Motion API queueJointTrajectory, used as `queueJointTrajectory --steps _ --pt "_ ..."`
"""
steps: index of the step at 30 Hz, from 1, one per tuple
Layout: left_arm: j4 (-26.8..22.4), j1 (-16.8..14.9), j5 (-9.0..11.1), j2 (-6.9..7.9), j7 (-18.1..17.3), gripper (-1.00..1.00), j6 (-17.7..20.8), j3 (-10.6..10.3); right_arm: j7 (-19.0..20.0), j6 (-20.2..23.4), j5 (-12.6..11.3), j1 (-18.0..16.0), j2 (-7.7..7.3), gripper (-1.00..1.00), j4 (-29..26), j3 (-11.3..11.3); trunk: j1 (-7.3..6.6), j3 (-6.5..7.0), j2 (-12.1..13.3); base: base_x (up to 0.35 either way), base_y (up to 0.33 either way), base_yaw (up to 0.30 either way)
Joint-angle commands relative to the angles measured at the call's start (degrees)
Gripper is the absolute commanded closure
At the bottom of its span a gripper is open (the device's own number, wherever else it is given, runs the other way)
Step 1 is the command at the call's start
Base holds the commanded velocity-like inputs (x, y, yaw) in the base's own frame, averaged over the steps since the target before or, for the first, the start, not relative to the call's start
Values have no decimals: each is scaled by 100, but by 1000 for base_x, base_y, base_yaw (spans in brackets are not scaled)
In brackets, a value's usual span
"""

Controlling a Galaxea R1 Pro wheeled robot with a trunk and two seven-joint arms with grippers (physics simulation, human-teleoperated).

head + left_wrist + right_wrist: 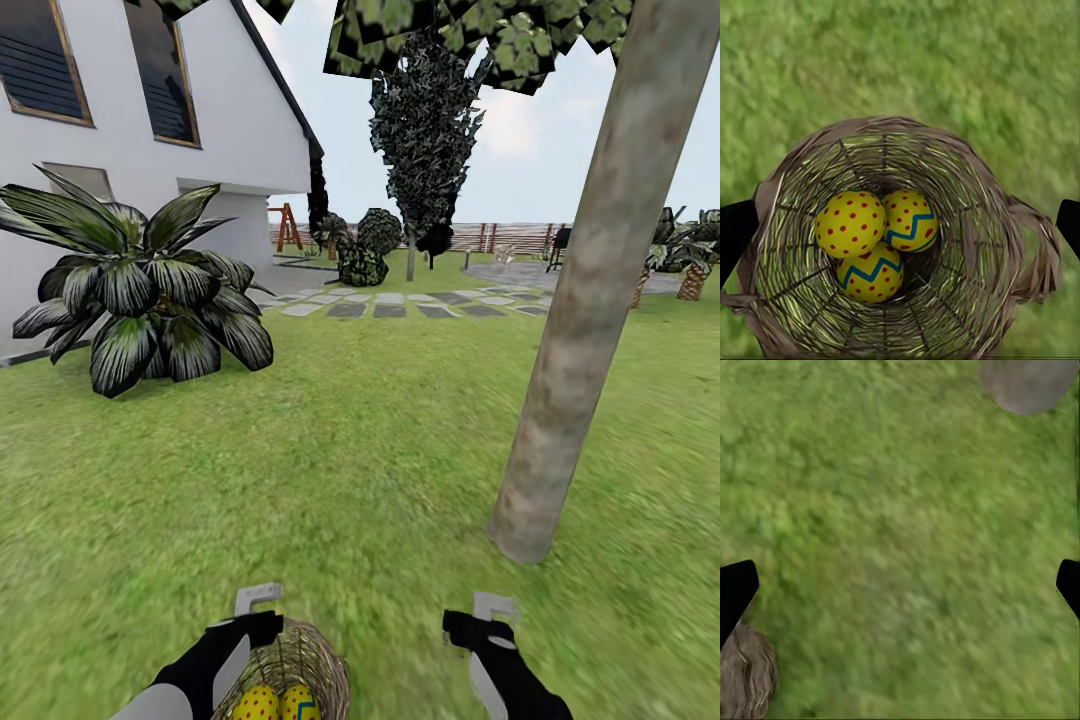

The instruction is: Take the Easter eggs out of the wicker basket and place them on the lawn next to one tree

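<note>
All three Easter eggs (876, 236) sit bunched and touching at the bottom of the wicker basket (967, 247). Basket is right under my left gripper (900, 225), fingers spread wide past its rim on both sides, gripping nothing. Right gripper (900, 589) equally wide, empty, over bare lawn (900, 510). On the head cam the tree (590, 300) trunk stands just ahead-right; palm shrub (140, 290) and white house (150, 90) off to the left.

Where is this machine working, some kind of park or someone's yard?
It looks like a private back garden rather than a park: a white house stands beside a broad lawn, a wooden fence closes off the far side, and stone paving slabs cross the grass near a bare-trunked tree.
</note>
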Motion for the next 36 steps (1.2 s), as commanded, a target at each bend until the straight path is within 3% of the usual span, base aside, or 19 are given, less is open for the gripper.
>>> queueJointTrajectory --steps 1,3,5,6,8,11,18,28,36 --pt "-3 -1 55 -4 21 -100 43 31 -9 105 -7 63 27 -100 -285 -15 1 -7 -4 0 0 0" --pt "23 -1 58 -4 50 -100 67 51 -1 756 -11 328 114 -100 -1450 -3 1 -7 -4 0 0 0" --pt "30 -1 60 -4 61 -100 73 56 34 1148 -14 472 161 -100 -2075 1 1 -7 -4 0 0 0" --pt "35 -1 60 -4 68 -100 89 60 122 1476 -42 616 195 -100 -2643 5 1 -7 -4 0 0 0" --pt "39 -6 60 -4 71 -100 197 65 275 1794 -145 775 215 -100 -3247 13 1 -7 -4 0 0 0" --pt "41 -8 63 -4 28 -100 390 67 388 1997 -228 874 214 -100 -3655 25 1 -7 -4 0 0 0" --pt "43 -9 72 1 -7 -100 513 66 465 2115 -285 1004 204 -100 -4192 20 1 -7 -4 0 0 0" --pt "35 -5 91 -3 -1 -100 531 66 473 2133 -298 1081 192 -100 -4303 11 1 -7 -4 0 0 0" --pt "37 -2 94 2 -12 -100 501 66 479 2134 -299 1084 199 -100 -4289 17 176 -151 -325 0 0 0"
